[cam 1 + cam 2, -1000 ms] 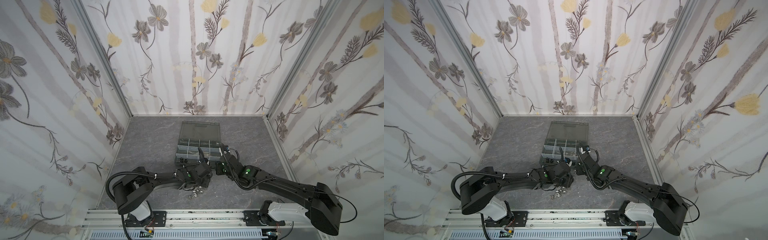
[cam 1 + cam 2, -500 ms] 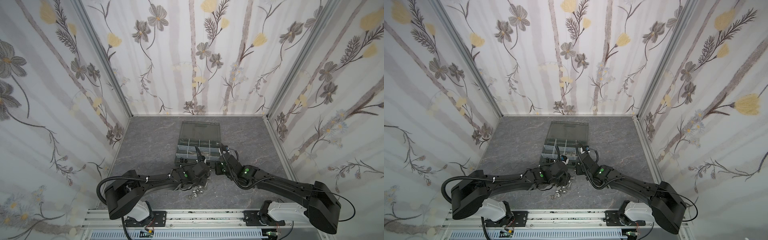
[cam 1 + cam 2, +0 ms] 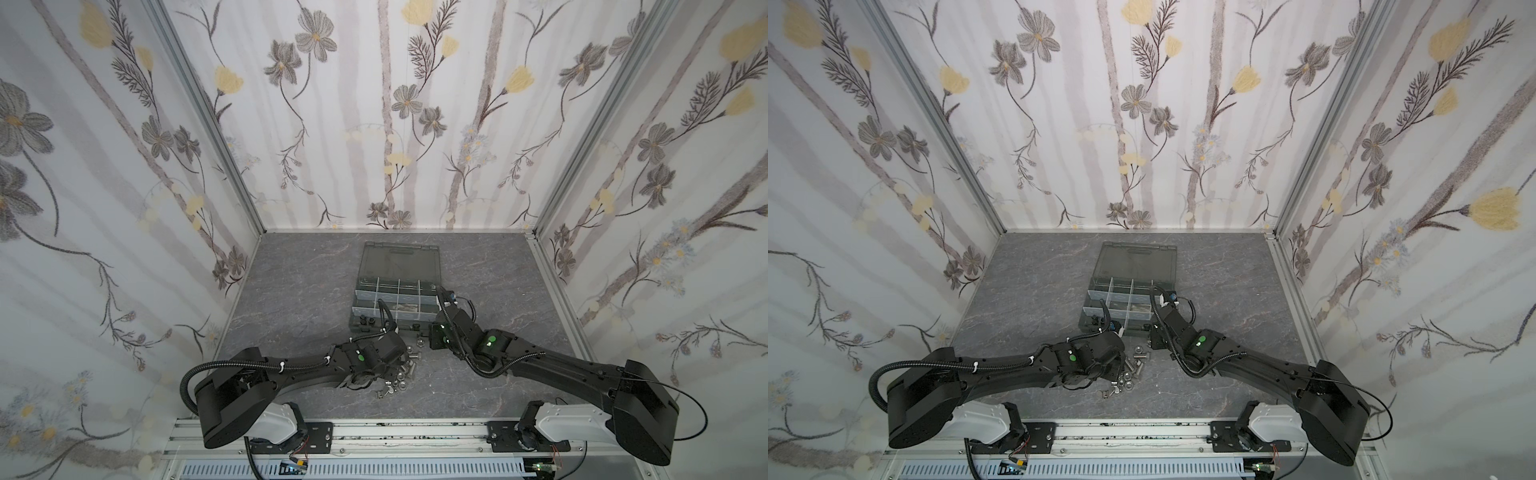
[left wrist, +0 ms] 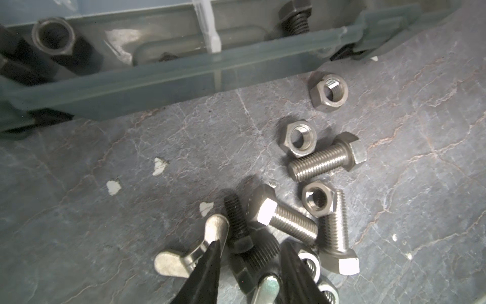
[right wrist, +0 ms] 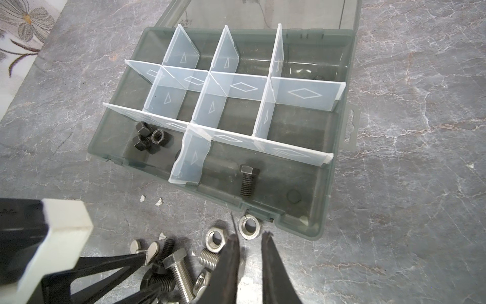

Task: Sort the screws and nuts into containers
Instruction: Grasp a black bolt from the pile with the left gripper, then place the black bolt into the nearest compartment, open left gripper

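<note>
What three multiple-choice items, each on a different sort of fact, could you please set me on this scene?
1. Where does the black screw inside the organiser case lie?
A) in the row nearest the robot
B) in the row by the hinge
C) on the lid

2. What colour are the nuts inside the case?
A) silver
B) brass
C) black

3. How is the lid?
A) shut
B) open
C) missing

Answers: 1 A, it lies just behind the near wall. 2 C, all look dark in the right wrist view. 3 B, the inside lies uncovered in both top views.
</note>
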`<state>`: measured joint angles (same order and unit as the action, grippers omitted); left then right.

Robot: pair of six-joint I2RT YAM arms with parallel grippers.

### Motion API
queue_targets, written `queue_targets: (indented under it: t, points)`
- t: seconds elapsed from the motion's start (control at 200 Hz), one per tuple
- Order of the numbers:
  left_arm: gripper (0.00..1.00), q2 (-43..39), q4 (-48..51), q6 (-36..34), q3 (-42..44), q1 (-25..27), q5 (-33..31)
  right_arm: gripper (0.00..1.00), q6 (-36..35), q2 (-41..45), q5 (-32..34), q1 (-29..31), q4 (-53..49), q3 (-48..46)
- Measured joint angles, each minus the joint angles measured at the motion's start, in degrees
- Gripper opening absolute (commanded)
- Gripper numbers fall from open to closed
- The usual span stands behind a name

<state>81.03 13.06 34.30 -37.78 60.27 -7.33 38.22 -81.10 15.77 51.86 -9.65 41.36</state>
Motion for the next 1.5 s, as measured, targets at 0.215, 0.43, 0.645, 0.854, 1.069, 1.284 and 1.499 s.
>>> queue_targets:
  t: [0.215,0.43,0.645,0.854,1.069,1.284,1.499]
  points:
    - [0.33,3.4,0.4,0.4,-1.9,0.0,-0.2,0.19,0.5,0.2,0.0,0.0,0.0,-0.4]
    - [0.29,4.6,0.5,1.7,-2.0,-0.1,-0.6,0.19,0.8,0.4,0.0,0.0,0.0,-0.8]
    - [0.27,5.2,0.4,2.6,-1.9,-0.5,-1.0,0.19,0.8,0.4,0.0,0.0,0.0,-0.8]
    - [0.24,6.4,0.2,2.1,-2.3,-1.3,-1.6,0.19,1.0,0.2,-0.1,0.0,0.0,-0.8]
    - [0.22,5.4,0.9,1.8,-2.4,-2.0,-1.7,0.19,1.0,0.3,0.0,0.0,0.0,-0.7]
    - [0.23,0.3,1.4,0.2,-4.3,-3.8,-1.7,0.19,1.0,0.8,0.7,0.0,-0.2,-0.2]
    - [0.23,0.0,1.7,-3.4,-11.3,-6.6,-1.7,0.19,0.9,2.2,1.7,-0.7,-0.3,0.3]
